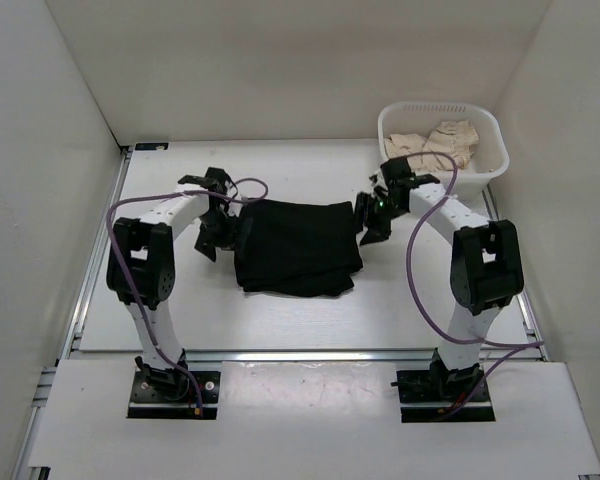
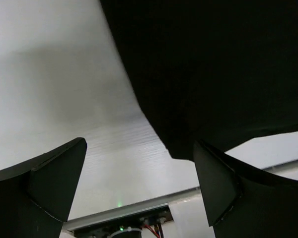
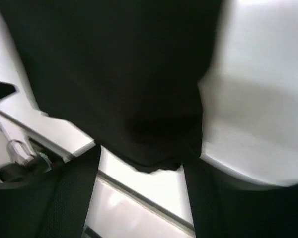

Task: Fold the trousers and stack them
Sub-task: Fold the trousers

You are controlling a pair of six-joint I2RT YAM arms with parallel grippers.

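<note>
White tabletop [image 1: 280,320] below, boxed in by white walls [image 1: 280,70] on three sides. Nearest, at the front edge: two arm bases [image 1: 170,385], bolted side by side. Farther in, left gripper [image 1: 216,232] low over the table, fingers [image 2: 54,183] spread wide, only bare surface between them; released, holding nothing. Just to its right, close against one finger: the left edge of the trousers [image 1: 298,245], black, folded into a rough rectangle, lying flat at mid-table between the two claws. Opposite, right gripper [image 1: 372,222] at the trousers' right edge, jaws parted, let go rather than clenched. From its own blurred wrist view, a dark rounded lip of the cloth [image 3: 119,74] reaching down into the gap between the fingers [image 3: 54,198], pale table showing beneath. Hard to say whether either finger touches the fabric there. Behind the right gripper and to its right, in the far corner: white basket [image 1: 492,135] holding crumpled beige cloth [image 1: 442,145], well apart from the trousers. Purple cables [image 1: 420,290] looping off both arms.
</note>
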